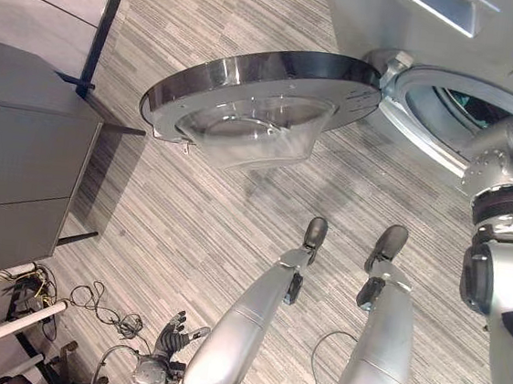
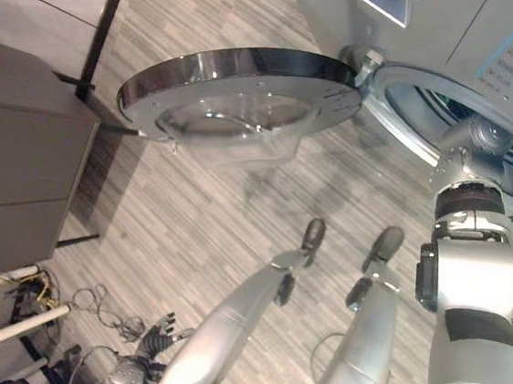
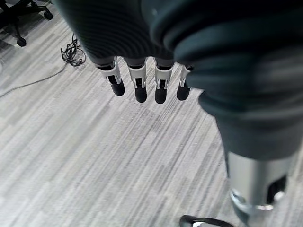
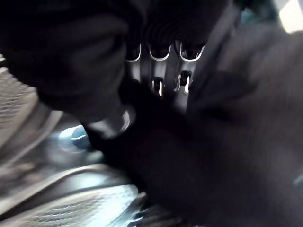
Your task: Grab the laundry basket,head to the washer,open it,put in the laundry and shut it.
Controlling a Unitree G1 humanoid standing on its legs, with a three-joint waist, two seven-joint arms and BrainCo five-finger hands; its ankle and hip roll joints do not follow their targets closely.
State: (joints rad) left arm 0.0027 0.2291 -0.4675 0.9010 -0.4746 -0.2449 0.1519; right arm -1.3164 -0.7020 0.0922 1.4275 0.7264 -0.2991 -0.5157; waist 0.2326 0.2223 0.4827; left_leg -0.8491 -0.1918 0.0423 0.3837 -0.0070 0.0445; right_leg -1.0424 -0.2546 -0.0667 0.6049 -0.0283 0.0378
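The washer point(image 1: 422, 17) stands at the upper right with its round glass door point(image 1: 262, 96) swung wide open to the left. My right arm reaches through the port point(image 1: 449, 107) into the drum. In the right wrist view my right hand point(image 4: 158, 78) is down against dark laundry point(image 4: 236, 137) inside the shiny metal drum point(image 4: 71, 203); the cloth hides its grip. My left hand point(image 1: 170, 337) hangs low at my left side over the floor, open and holding nothing, its fingers point(image 3: 137, 87) straight.
A grey cabinet point(image 1: 20, 167) stands at the left. Loose cables point(image 1: 97, 308) and a white pole point(image 1: 4, 326) lie near its foot. An office chair base point(image 3: 19, 14) shows on the striped carpet in the left wrist view.
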